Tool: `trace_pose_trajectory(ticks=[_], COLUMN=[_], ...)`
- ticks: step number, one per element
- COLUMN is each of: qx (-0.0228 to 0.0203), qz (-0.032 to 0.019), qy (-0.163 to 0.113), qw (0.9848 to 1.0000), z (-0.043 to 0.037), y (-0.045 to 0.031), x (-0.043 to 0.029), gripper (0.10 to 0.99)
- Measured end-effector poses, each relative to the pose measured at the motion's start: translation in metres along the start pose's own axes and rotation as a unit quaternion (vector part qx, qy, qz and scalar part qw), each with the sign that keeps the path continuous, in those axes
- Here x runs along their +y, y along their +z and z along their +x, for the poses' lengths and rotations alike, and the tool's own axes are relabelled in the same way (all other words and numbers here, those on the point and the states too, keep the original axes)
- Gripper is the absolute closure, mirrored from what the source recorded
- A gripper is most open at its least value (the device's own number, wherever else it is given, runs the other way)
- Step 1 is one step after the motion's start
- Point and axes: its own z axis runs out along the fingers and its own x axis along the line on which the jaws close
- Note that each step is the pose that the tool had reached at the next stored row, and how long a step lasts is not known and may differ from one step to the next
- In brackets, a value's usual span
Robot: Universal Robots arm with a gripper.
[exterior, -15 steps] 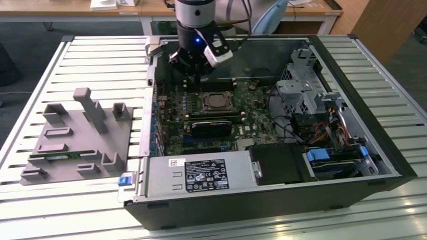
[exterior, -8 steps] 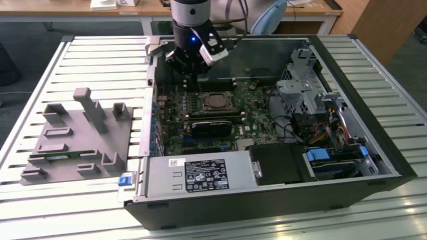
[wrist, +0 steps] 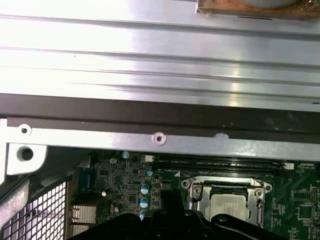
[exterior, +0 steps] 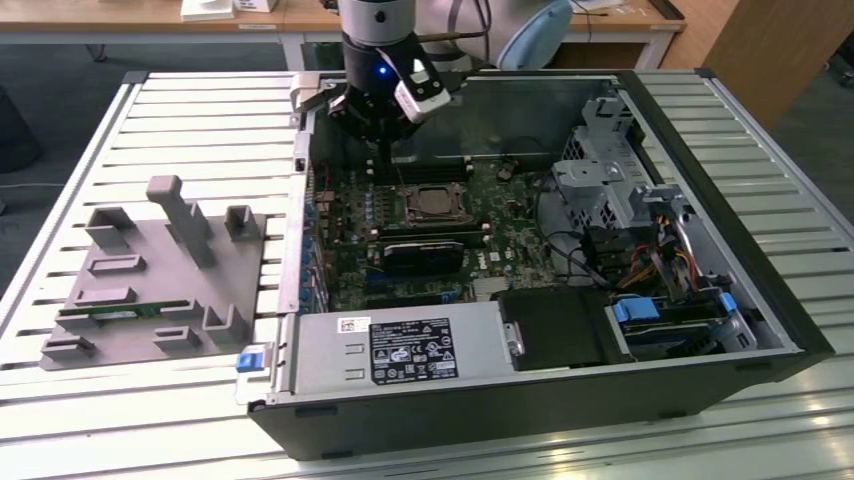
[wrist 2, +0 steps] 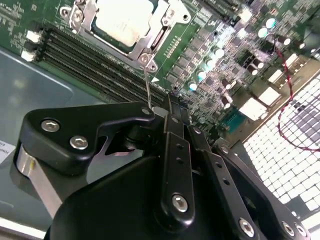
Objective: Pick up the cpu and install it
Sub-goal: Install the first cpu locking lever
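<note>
The cpu (exterior: 431,203) lies flat in its socket on the green motherboard (exterior: 507,250) inside the open computer case, its pale silver top framed by the metal socket bracket. Both wrist views also show the cpu (wrist 2: 125,17) (wrist: 227,205) seated in the bracket. My gripper (exterior: 384,165) hangs over the board's far edge, just beyond the socket in the exterior view, and it holds nothing. In the second wrist view the black fingers (wrist 2: 170,107) are pressed together, and the thin wire socket lever (wrist 2: 147,85) runs up close to their tip.
A grey fixture tray (exterior: 147,280) with a green memory stick (exterior: 120,312) sits at the exterior view's left of the case. Inside the case are a black heatsink (exterior: 416,255), the power supply (exterior: 400,350), memory slots (wrist 2: 95,65) and a drive cage (exterior: 614,180). The case wall (wrist: 160,120) stands close by.
</note>
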Motion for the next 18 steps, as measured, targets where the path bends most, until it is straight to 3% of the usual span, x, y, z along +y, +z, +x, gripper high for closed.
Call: trace_pose_trajectory(ticks=[11,18], qx=[0.0,0.0], qz=[0.0,0.0], qy=[0.0,0.0], qw=[1.0,1.0], z=[-0.005,-0.014], y=[0.001,0.0011], x=[0.0007,0.0003], gripper=[0.98,0.98])
